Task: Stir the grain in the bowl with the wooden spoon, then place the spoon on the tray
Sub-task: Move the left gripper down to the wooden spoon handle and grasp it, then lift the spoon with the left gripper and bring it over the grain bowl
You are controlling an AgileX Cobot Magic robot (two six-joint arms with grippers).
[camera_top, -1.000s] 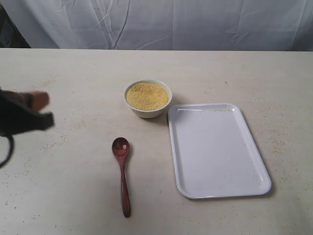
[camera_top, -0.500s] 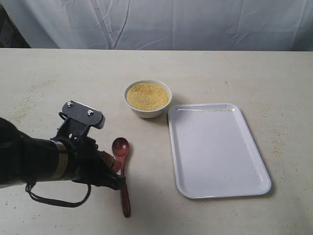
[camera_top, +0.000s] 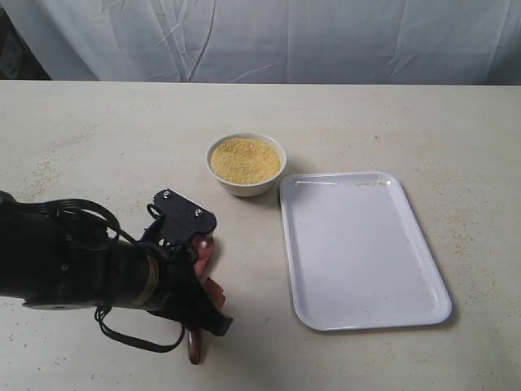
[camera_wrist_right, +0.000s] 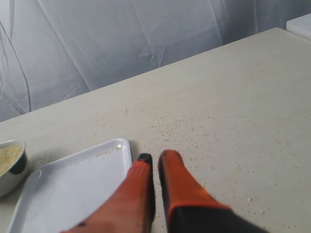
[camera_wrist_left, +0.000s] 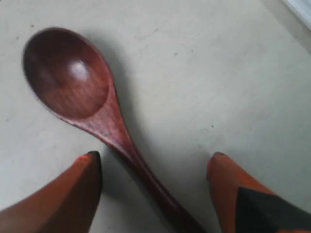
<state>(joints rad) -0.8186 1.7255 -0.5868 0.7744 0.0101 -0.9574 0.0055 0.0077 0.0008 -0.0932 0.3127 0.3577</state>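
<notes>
The dark wooden spoon (camera_wrist_left: 73, 77) lies flat on the table, and its slim handle runs between the two orange fingers of my left gripper (camera_wrist_left: 155, 156), which is open and low over it. In the exterior view the left gripper (camera_top: 205, 281) covers the spoon's middle; only part of the spoon (camera_top: 194, 352) shows. The cream bowl (camera_top: 247, 184) holds yellow grain (camera_top: 244, 159) behind the spoon. The white tray (camera_top: 358, 252) lies to the right, bare. My right gripper (camera_wrist_right: 156, 156) is shut, empty, beside the tray's (camera_wrist_right: 73, 184) corner; the exterior view does not show it.
Loose grains are scattered over the beige tabletop (camera_top: 423, 130). A white cloth backdrop (camera_top: 326, 37) hangs behind the table's far edge. The bowl (camera_wrist_right: 12, 170) shows at the edge of the right wrist view.
The left arm has swung in from the left edge and come down over the spoon's handle, its open fingers now on either side of it. The spoon has turned a little; the bowl and tray have not moved.
</notes>
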